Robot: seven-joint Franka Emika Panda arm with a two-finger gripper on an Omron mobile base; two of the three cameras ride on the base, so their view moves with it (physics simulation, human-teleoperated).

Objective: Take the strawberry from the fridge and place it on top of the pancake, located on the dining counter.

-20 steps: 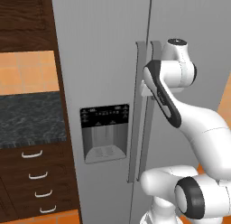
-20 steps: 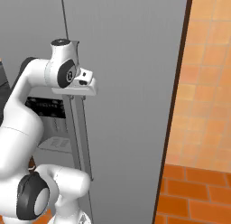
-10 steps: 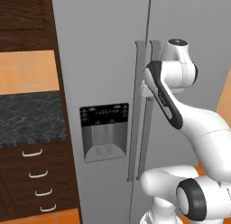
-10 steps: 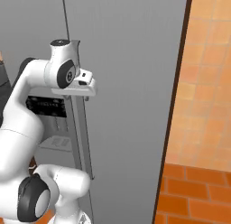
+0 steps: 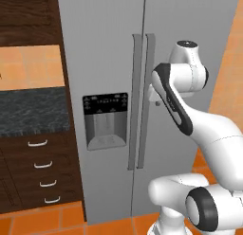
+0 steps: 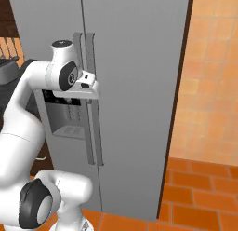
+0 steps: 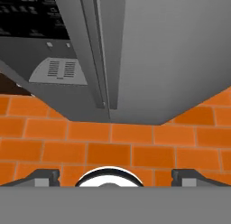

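Observation:
The grey fridge (image 5: 104,49) stands right in front of me with both doors shut. Its two long vertical handles (image 5: 142,101) meet in the middle and the black water dispenser (image 5: 105,120) is in the left door. My gripper (image 5: 153,94) hangs just right of the right-hand handle, pointing down along the door. In the hand view the gripper (image 7: 115,175) is open, fingertips (image 7: 45,175) wide apart with nothing between them, above the floor tiles. From the other side the hand (image 6: 88,85) sits in front of the handles (image 6: 90,99), with a gap between. The strawberry is hidden; the pancake and dining counter are out of view.
Left of the fridge is a dark wood cabinet with several drawers (image 5: 42,182) under a black-topped counter (image 5: 28,111). An orange tiled wall (image 6: 214,62) rises right of the fridge and orange floor tiles (image 6: 200,197) spread below.
The gripper has stayed open. The arm keeps almost the same pose by the handles, and the fridge doors stay shut.

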